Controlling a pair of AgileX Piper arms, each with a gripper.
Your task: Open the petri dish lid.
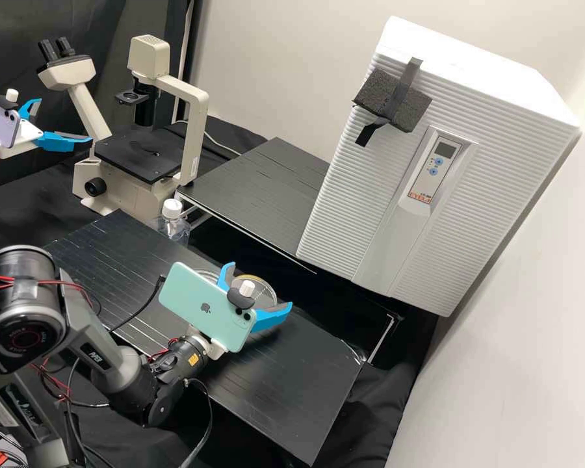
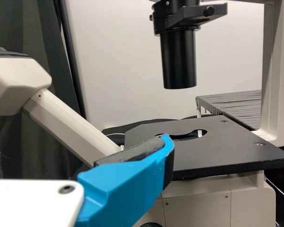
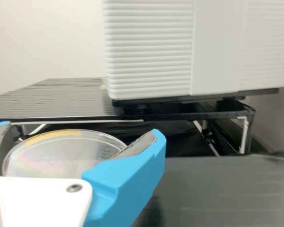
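Observation:
In the high view, a clear round petri dish point(image 1: 264, 292) is held above the near black bench, partly behind the phone on the right arm. My right gripper point(image 1: 260, 285) is closed there, one blue finger on either side of the dish. In the right wrist view the dish point(image 3: 61, 153) shows between the fingers of that gripper point(image 3: 79, 135); they hold it. Up at the high view's left edge, my left gripper point(image 1: 65, 119) stands open by the microscope, holding nothing. The left wrist view has one finger of this gripper point(image 2: 80, 146) in front of the microscope stage.
Another clear round rim point(image 1: 206, 274) shows behind the phone. A capped bottle point(image 1: 173, 224) stands at the bench's far edge, near the microscope point(image 1: 192, 140). Beyond a dark gap are a raised black shelf point(image 1: 260, 188) and a large white ribbed box point(image 1: 351, 195).

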